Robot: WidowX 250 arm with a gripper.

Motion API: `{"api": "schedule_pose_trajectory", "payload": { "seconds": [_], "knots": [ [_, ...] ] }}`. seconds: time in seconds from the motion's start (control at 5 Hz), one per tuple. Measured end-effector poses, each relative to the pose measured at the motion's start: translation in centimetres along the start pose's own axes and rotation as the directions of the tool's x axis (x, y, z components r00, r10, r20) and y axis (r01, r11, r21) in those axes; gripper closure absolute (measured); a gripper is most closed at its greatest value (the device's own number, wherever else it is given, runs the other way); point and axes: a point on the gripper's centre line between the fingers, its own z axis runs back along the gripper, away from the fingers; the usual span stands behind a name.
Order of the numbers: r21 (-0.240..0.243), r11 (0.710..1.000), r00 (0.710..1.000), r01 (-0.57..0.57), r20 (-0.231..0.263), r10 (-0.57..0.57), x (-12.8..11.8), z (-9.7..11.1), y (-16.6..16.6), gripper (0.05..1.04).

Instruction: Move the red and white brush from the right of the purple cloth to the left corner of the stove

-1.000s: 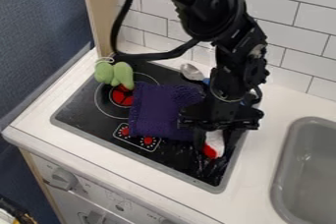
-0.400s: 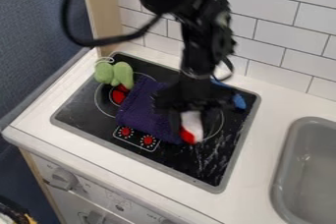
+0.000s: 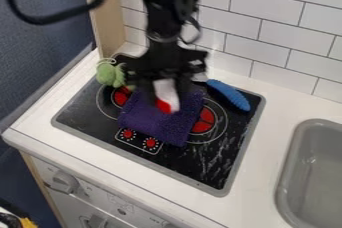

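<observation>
Black gripper closed around white-and-red object, over purple cloth, stovetop beneath, blue handle to right, gray sink at right edge

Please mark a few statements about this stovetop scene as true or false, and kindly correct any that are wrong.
1. The gripper holds a red-and-white object. True.
2. The purple cloth lies in the grey sink. False: it lies on the black stovetop.
3. The blue handle is to the right of the purple cloth in the picture. True.
4. The green object sits beside the sink. False: it is at the stovetop's far left corner.
5. The held object's lower end is red. True.
</observation>
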Motion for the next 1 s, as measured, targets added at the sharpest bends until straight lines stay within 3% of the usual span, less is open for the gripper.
{"api": "schedule_pose_trajectory", "payload": {
  "seconds": [0.4, 0.6, 1.0],
  "knots": [
    [0.1, 0.973, 0.974, -0.208, 0.108, 0.197, 4.5, -2.1, 7.6, 0.508],
    [0.173, 0.948, 0.961, -0.268, 0.119, 0.25, 5.4, -4.9, 10.7, 0.508],
    [0.199, 0.942, 0.959, -0.269, 0.141, 0.244, 5.7, -6.6, 12.4, 0.508]
  ]
}}
